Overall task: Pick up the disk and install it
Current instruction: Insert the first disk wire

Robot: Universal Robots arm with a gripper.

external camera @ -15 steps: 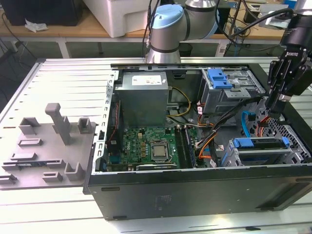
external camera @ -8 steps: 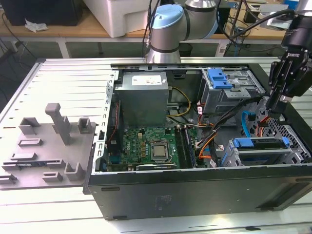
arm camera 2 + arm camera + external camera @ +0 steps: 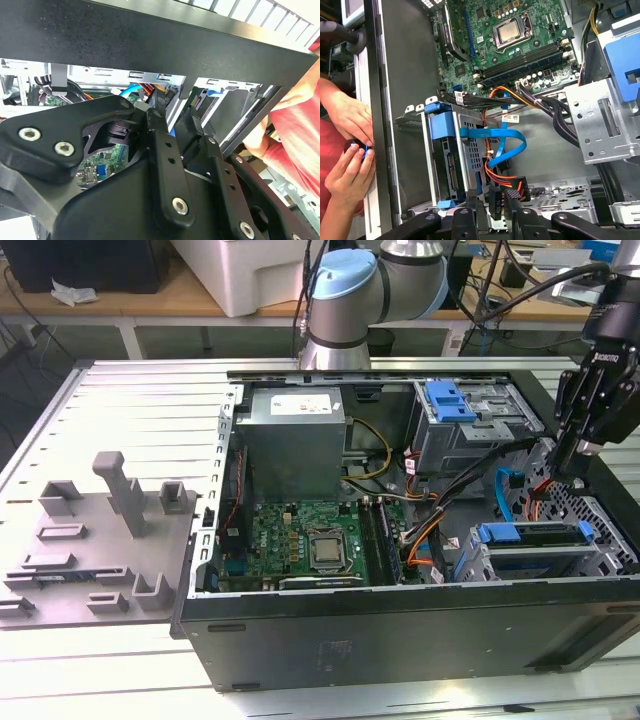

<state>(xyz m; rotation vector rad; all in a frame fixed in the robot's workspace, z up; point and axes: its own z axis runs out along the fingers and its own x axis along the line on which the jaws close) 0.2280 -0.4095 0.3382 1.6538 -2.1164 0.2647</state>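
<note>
Because the computer case (image 3: 400, 640) lies on its side on the counter (image 3: 130, 400) with its side panel off, the inside opens upward and my arm can reach in from above. The gripper (image 3: 572, 462) hangs over the end of the case at the exterior view's right, just above the lower drive cage (image 3: 545, 555).

As I judge it, the disk (image 3: 450, 167) is already inside that cage. In the first wrist view it stands on edge between the grey cage walls, with its blue carrier (image 3: 442, 125) at the cage mouth, where the rail would guide it in and latch. So the pick-up part seems done, and the seating looks complete or nearly so. The connector edge of the disk faces up, out of the open side of the case, which is sensible, since the cables can reach it there.

A blue data cable (image 3: 512, 145) loops beside the cage. Black plugs (image 3: 497, 196) with red and orange wires hang near it, apart from the disk and just in front of the gripper. Whether the jaws are open, or closed on one of those plugs, I cannot tell.

Deeper in the case are the motherboard (image 3: 310, 540) and a second cage with a blue handle (image 3: 450, 400). A person's hands (image 3: 347, 172) are outside the case wall, holding a small black and blue object (image 3: 354, 147), clear of the arm.
</note>
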